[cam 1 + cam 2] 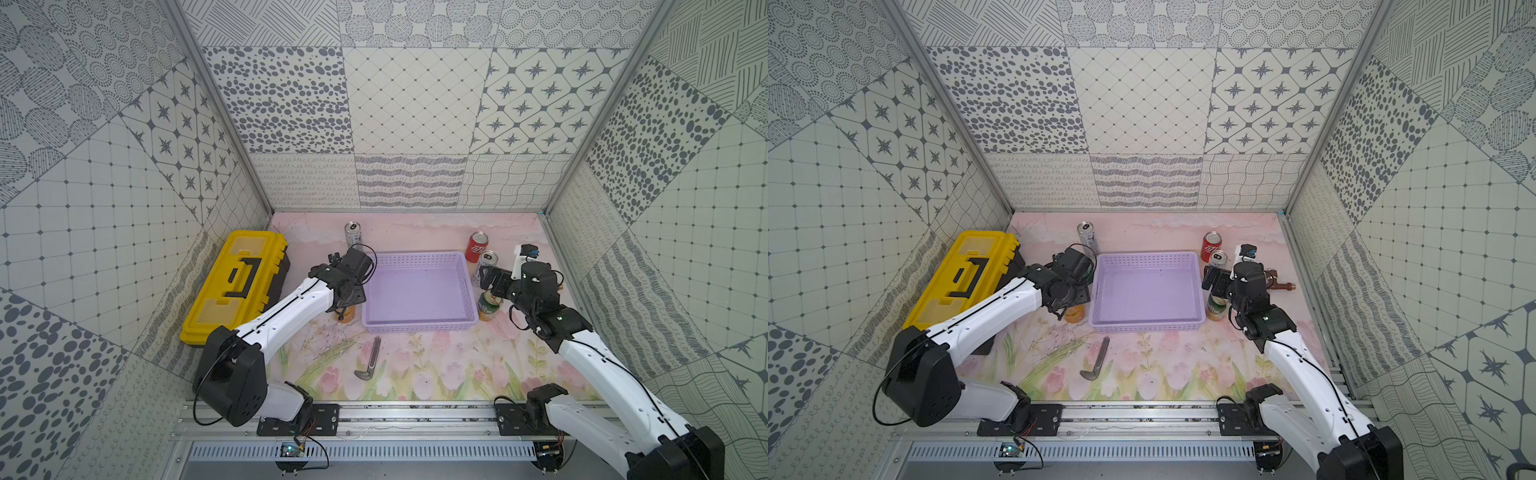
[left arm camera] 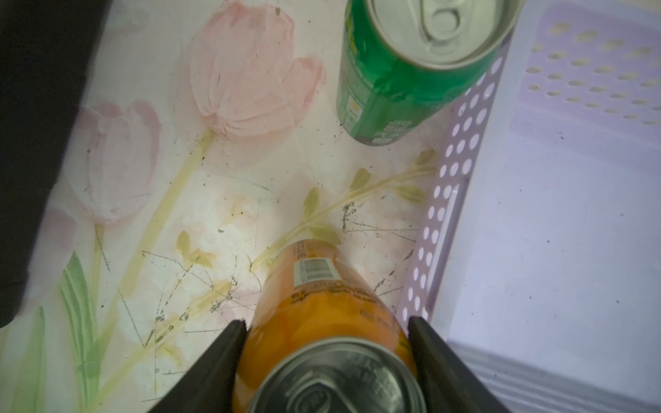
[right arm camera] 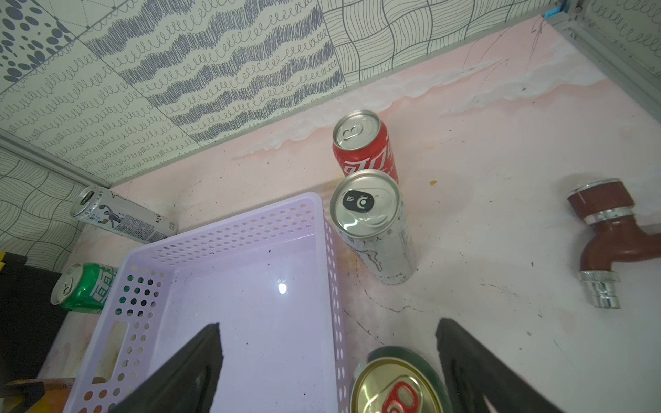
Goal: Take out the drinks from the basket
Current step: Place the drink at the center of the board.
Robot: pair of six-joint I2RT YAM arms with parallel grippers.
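Mat (image 2: 214, 178): orange can (image 2: 322, 304) within end effector (image 2: 327, 321)

Cans, six in all: one green can (image 3: 82, 289), one orange can (image 2: 322, 304), one dark green can (image 3: 397, 389) with a gold top, one red can (image 1: 477, 247), two silver-white cans (image 1: 353, 235) (image 1: 485, 264). One lavender basket (image 1: 415, 259). One yellow toolbox (image 1: 237, 286). One brown tap (image 3: 604, 236). One grey hooked tool (image 1: 372, 359). Two robot arms (image 1: 291, 307) (image 1: 602, 361).

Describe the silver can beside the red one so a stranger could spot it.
Start at the purple basket in the middle. Off its far corner on the right arm's side stand two upright cans; the silver can is nearer the basket than the red can. The other silver can stands alone off the opposite far corner.
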